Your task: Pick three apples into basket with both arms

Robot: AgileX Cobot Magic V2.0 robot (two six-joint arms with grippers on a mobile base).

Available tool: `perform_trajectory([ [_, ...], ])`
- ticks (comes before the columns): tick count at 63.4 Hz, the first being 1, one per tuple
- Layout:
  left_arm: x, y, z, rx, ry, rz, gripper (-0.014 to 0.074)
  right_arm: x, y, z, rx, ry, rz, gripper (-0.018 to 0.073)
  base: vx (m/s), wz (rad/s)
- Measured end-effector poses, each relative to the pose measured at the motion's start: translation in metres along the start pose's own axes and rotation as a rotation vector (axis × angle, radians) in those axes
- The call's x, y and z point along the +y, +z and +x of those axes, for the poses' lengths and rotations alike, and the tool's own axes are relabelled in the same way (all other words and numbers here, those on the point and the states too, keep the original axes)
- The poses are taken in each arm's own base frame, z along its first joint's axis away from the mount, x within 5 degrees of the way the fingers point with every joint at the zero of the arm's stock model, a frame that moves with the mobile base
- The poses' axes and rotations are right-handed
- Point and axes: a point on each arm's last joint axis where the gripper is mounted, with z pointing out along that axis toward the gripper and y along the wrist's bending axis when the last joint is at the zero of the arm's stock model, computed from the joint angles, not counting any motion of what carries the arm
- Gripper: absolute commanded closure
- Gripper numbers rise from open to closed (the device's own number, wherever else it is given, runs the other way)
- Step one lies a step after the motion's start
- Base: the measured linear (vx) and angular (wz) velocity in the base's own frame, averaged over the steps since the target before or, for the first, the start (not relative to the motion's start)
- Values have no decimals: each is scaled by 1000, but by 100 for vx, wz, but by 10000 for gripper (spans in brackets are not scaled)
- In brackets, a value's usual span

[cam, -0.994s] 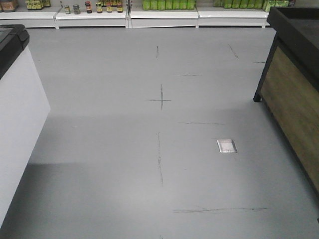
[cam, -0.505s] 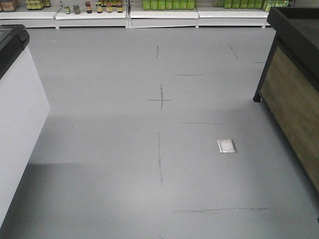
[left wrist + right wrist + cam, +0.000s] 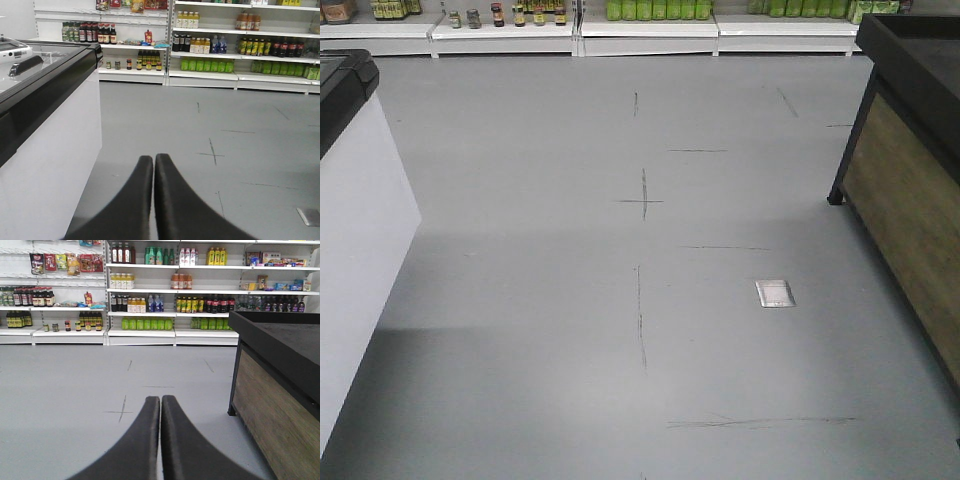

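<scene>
Nothing has shifted since a second ago. White freezer [image 3: 360,230] left; left gripper [image 3: 153,160] and right gripper [image 3: 161,401] both pinched closed, empty; wood-panelled stand [image 3: 280,410] right. Apples and basket are out of view, so steering toward them could clip either

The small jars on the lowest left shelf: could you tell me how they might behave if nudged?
The jars look squat, so they would probably slide rather than tip. They seem glass, so likely rigid and breakable.
</scene>
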Motion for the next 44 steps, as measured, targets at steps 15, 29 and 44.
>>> perform_trajectory([
  [15, 0, 0, 0, 0, 0, 0, 603, 0, 0, 0, 0, 0, 0, 564, 0, 0],
  [29, 0, 0, 0, 0, 0, 0, 603, 0, 0, 0, -1, 0, 0, 564, 0, 0],
  [44, 0, 0, 0, 0, 0, 0, 603, 0, 0, 0, -1, 0, 0, 564, 0, 0],
])
